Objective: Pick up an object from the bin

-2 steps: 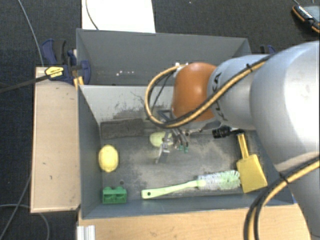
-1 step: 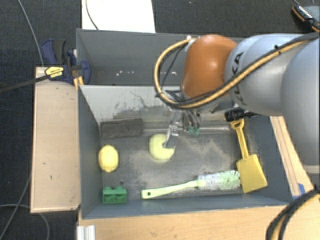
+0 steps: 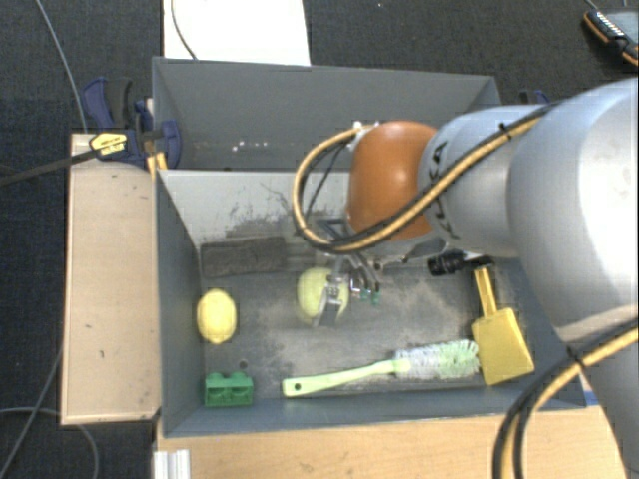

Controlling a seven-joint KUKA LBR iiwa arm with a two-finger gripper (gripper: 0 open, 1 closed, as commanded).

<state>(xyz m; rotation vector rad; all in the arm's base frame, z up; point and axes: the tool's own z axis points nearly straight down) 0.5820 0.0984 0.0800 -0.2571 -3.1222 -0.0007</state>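
Low over the middle of the bin: gripper, beneath the orange cover at the wrist. Right against it, on the view's left side: pale yellow-green ball, resting on the floor near the centre. Jaws: cannot tell how far open, nor whether closed on the ball. Elsewhere on the floor: yellow lemon well off toward the left wall; green block in the near left corner; green brush along the near wall; yellow scraper at right; dark grey slab by the far wall.
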